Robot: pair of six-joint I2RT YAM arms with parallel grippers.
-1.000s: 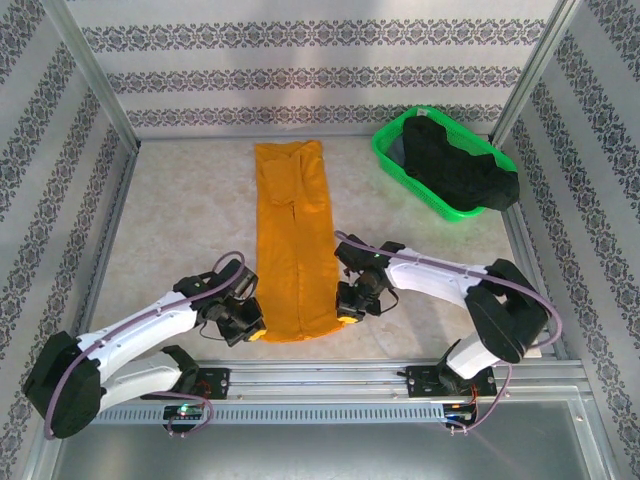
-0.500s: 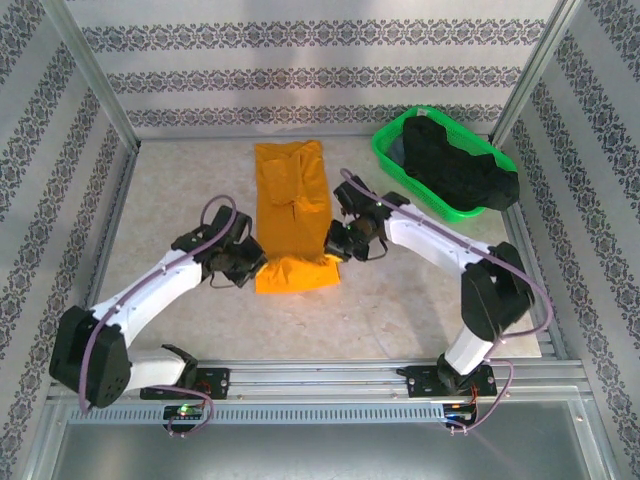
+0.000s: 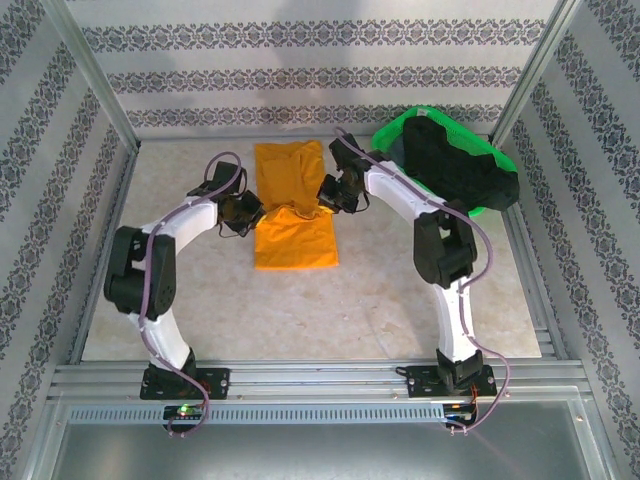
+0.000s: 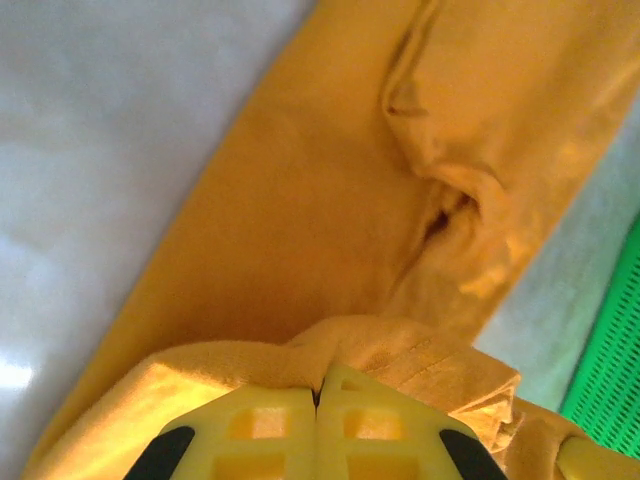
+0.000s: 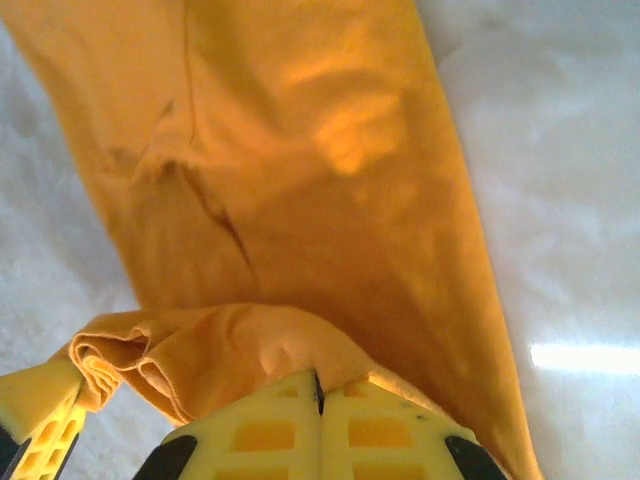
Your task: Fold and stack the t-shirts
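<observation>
orange shirt (image 3: 295,240) lies by the table's (image 3: 300,310) far edge, long axis running near to far. left gripper (image 3: 247,212) and right gripper (image 3: 328,193), one at each long side, are each clamped tight on a corner of its folded-over end. the uncovered far half lies straight ahead of both. black shirt (image 3: 455,165) sits in the far-right basket (image 3: 385,150)

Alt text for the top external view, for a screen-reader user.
Left tool and right tool are each shut on a side of the orange t-shirt, its near part doubled over the rest on a pale table. A black t-shirt lies in a green basket at far right.
</observation>
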